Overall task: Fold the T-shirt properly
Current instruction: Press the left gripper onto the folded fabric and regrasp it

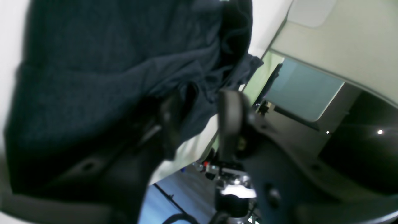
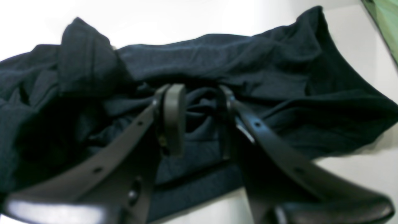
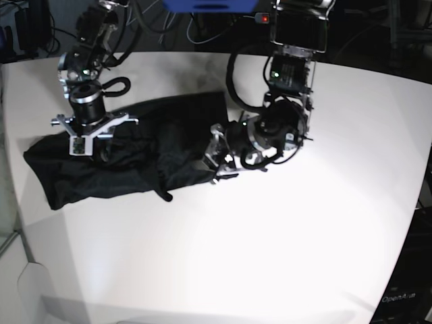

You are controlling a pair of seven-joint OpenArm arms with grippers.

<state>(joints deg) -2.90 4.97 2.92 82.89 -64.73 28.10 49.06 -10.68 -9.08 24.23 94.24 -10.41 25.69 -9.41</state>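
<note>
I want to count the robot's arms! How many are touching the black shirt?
0. The right tool is above the T-shirt near its left end; the left tool is above its right edge.

text: "OpenArm" | on: dark panel (image 3: 405,297), base view lower right

I see a white table (image 3: 283,243), brightly lit. Behind the table it is dark, with cables (image 3: 169,27) and a blue panel (image 3: 209,5).
</note>
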